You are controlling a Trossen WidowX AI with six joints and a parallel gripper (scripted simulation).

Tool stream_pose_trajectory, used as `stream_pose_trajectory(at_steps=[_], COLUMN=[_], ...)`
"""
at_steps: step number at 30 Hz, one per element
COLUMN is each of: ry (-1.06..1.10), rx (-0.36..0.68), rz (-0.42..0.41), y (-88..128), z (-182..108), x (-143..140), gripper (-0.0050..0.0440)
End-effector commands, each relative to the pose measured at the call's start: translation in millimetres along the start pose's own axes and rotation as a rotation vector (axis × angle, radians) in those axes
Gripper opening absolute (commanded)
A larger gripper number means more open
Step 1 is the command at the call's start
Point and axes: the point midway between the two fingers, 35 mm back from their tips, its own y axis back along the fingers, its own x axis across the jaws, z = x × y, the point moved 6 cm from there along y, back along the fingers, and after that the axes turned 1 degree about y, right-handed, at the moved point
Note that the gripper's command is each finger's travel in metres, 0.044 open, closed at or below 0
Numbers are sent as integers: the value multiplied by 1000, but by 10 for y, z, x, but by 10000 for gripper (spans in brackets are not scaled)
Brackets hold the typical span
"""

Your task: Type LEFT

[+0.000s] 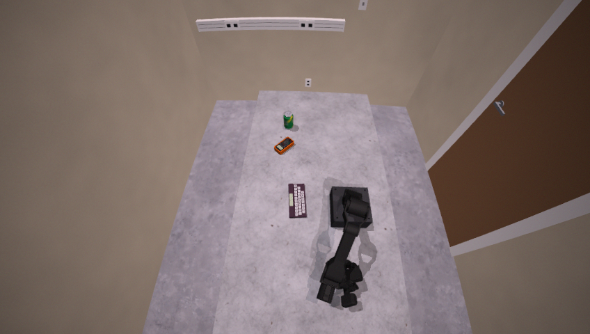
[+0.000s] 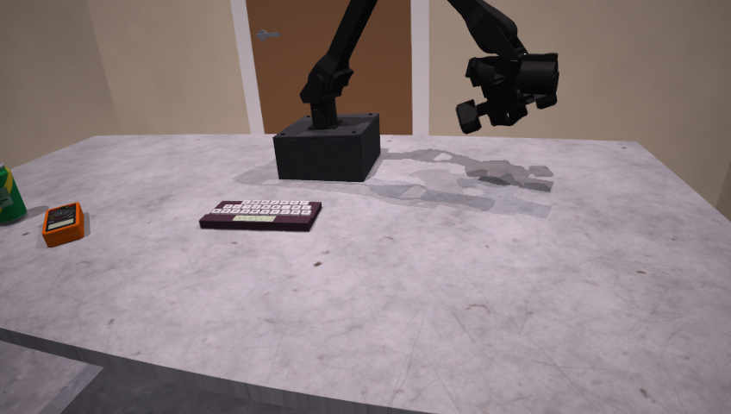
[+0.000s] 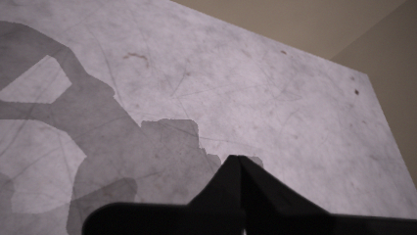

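Note:
A small dark maroon keyboard [image 1: 293, 200] [image 2: 261, 216] with white keys and a pale long bar lies flat on the table beside the arm's black base block [image 1: 336, 207] [image 2: 327, 148]. My gripper [image 1: 331, 293] [image 2: 469, 116] [image 3: 236, 163] is shut, with nothing between its fingers. It hangs high above the table, well off to the side of the base away from the keyboard. The wrist view shows only the closed fingertips, bare table and the arm's shadow; the keyboard is not in that view.
An orange handheld meter [image 1: 284, 145] [image 2: 63, 223] lies beyond the keyboard, and a green can [image 1: 288, 120] [image 2: 9, 195] stands past it. The marble table [image 1: 264, 264] [image 2: 410, 307] [image 3: 274, 88] ends at walls and a brown door [image 1: 517, 165].

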Motion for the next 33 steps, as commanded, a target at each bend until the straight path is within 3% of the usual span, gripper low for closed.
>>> stream_pose_trajectory(at_steps=[1,18,21,25,33], ry=[20,3,-151,-417,-835], rx=[8,17,82,191,328], rz=[-16,-17,-44,-100,-210], y=[57,84,287,748,1115], z=[47,34,-112,-467,-669], x=[-55,-32,84,443,832], gripper=[0,0,-1,-2,-12])
